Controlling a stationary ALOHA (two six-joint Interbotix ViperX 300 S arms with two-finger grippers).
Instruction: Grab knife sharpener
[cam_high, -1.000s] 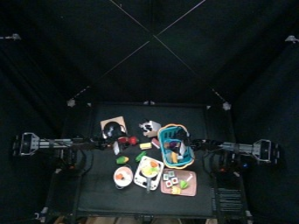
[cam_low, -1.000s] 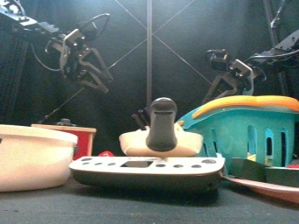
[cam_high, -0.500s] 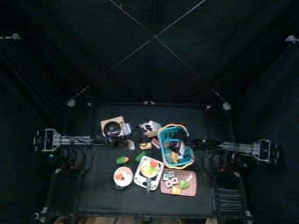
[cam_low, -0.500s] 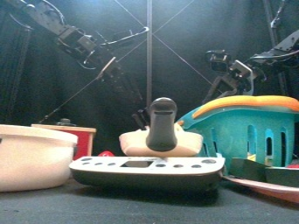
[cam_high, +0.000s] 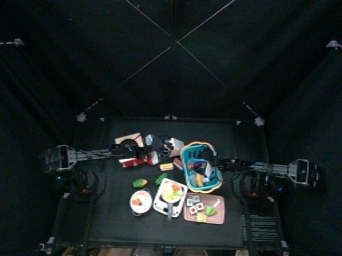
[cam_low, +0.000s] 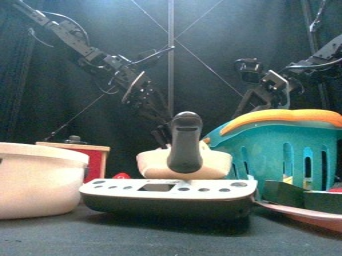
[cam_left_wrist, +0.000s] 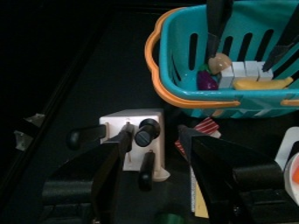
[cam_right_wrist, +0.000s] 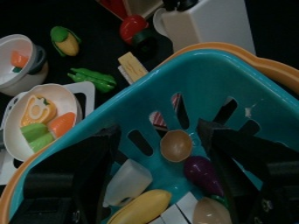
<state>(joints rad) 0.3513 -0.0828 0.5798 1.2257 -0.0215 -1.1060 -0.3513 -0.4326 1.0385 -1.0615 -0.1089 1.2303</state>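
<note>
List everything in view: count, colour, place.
Cream knife sharpener with black handles: one, table middle, left of the basket.
Teal plastic basket with orange rim: one, right side, toy food inside.
White round bowl: one, front left.
White and black toy stove: one, front middle.
Pink plate: one, front right.
Red box: one, behind the bowl.
Left gripper: black, open, above the sharpener.
Right gripper: black, open, over the basket.

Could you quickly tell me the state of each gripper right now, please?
Left gripper: open, holding nothing, above the knife sharpener.
Right gripper: open, holding nothing, over the basket.
</note>
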